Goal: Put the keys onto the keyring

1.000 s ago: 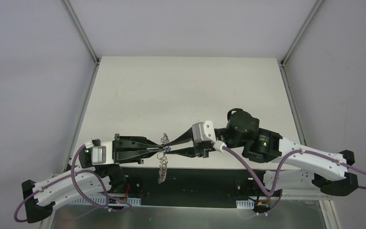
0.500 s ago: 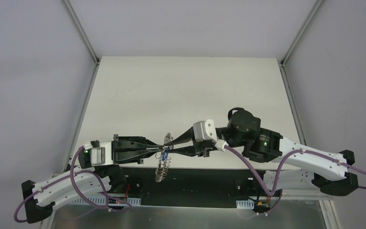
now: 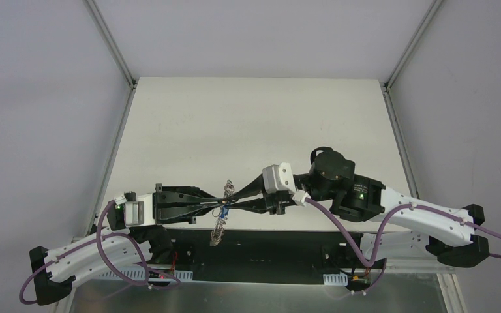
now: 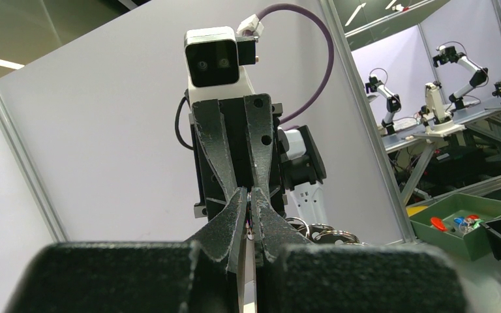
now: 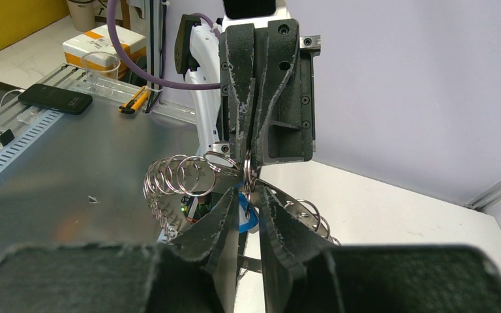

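Both grippers meet tip to tip above the table's near edge. My left gripper (image 3: 216,206) (image 4: 251,203) is shut on the keyring (image 3: 220,225), pinching a silver wire loop (image 5: 248,171) on its rim. The flat grey ring hangs edge-on below the tips, with loops (image 5: 177,175) (image 4: 326,231) fanned along its edge. A blue-tagged key (image 5: 246,214) (image 3: 222,211) hangs at that pinched loop. My right gripper (image 3: 229,206) (image 5: 249,194) has its fingers a narrow gap apart around the blue tag and loop; I cannot tell whether they press it. No black-tagged key shows.
The white table (image 3: 254,124) stretches behind the grippers. A metal shelf (image 5: 72,163) lies below the near edge, with a phone (image 5: 55,98) and small tools on it. A green bin (image 4: 460,222) of parts sits at the far right of the left wrist view.
The right gripper's fingers have drawn closer together around the blue tag. The hanging keyring's lower end has swung slightly left. The left gripper stays shut.
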### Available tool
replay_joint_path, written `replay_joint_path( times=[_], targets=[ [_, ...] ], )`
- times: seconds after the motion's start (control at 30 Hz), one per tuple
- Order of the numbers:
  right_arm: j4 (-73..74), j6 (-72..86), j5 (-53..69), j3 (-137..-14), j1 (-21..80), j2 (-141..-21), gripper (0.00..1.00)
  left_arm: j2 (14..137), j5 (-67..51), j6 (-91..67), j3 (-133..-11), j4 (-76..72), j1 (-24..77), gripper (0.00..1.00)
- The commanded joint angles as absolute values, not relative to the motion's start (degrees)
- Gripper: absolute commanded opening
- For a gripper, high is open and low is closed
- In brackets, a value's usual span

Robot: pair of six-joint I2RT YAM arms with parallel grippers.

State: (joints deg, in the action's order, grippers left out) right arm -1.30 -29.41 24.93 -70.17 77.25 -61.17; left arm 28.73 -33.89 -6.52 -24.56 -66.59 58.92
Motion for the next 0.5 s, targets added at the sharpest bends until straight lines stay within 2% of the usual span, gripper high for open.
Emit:
replay_joint_path(
  times=[0.0, 0.47],
  targets=[
    [-5.01, -28.8, 26.16, -72.92, 77.66, -61.13, 0.19, 28.11, -32.71, -5.42, -25.49, -69.23, 59.24, 0.0],
    [-5.35, -28.39, 26.18, -72.87, 77.65, -61.11, 0.15, 27.91, -32.65, -5.1, -25.31, -68.7, 59.24, 0.0]
  ],
)
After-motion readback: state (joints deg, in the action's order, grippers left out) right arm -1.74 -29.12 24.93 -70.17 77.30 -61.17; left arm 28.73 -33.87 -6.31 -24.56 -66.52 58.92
